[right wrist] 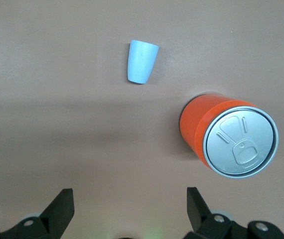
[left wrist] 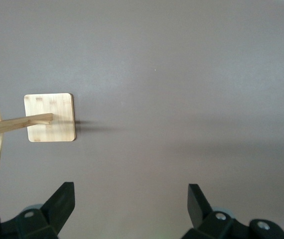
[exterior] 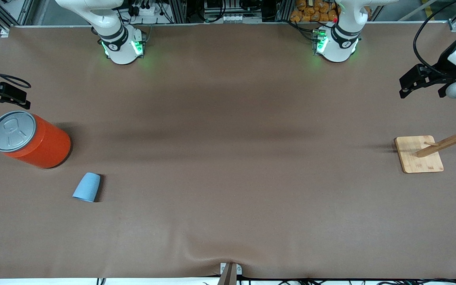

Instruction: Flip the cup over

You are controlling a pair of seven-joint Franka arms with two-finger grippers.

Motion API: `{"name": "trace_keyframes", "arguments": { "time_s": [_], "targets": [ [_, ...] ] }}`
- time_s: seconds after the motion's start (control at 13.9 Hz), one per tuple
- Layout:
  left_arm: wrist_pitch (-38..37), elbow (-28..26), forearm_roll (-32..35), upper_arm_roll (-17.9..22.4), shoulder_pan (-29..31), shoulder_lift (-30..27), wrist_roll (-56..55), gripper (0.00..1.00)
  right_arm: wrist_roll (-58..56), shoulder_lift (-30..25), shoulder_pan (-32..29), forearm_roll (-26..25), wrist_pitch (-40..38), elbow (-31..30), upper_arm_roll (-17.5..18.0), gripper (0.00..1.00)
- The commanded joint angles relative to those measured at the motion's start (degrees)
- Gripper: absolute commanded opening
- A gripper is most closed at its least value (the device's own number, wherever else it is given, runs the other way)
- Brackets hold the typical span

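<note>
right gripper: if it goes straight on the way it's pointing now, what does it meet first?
Most likely bare table. The right gripper, open, points down at the brown surface; the orange can sits just beside that line and the cup further off. Depth is unclear, so the can could be clipped.

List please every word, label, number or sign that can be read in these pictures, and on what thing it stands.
No readable text anywhere.
Orange can: its grey lid shows only an embossed pull-tab outline, no letters.
Cup: plain light blue, no print.
Wooden stand: bare wood, no marks.
Right arm's base and left arm's base: each has a small dark round emblem, too small to read.
</note>
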Motion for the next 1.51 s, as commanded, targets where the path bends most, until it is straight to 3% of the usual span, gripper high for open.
{"name": "trace_keyframes", "arguments": {
  "time_s": [0.0,0.43,0.79,1.08,1.44],
  "targets": [
    [-1.5,0.8,1.3,-0.1,-0.1,-0.1,-0.4,1.0,0.9,0.5,-0.2,-0.8,0.6,-0.4,0.1,1.0],
    [-3.0,0.8,1.3,-0.5,-0.1,-0.2,-0.5,1.0,0.8,3.1,-0.4,-0.9,9.0,-5.9,-0.1,1.0],
    [-3.0,0.8,1.3,-0.3,0.0,-0.3,0.0,1.0,1.0,14.0,-0.5,-0.8,18.2,-6.6,-0.1,1.0],
    [-4.5,0.9,1.3,-0.6,-0.1,-0.4,-0.5,1.0,1.1,20.5,-0.4,-0.5,34.9,-12.5,-0.1,1.0],
    [-4.5,1.3,1.3,-0.3,-0.1,-0.5,-0.5,1.0,2.0,27.9,-0.5,1.2,44.7,-12.3,0.0,1.0]
  ]
}}
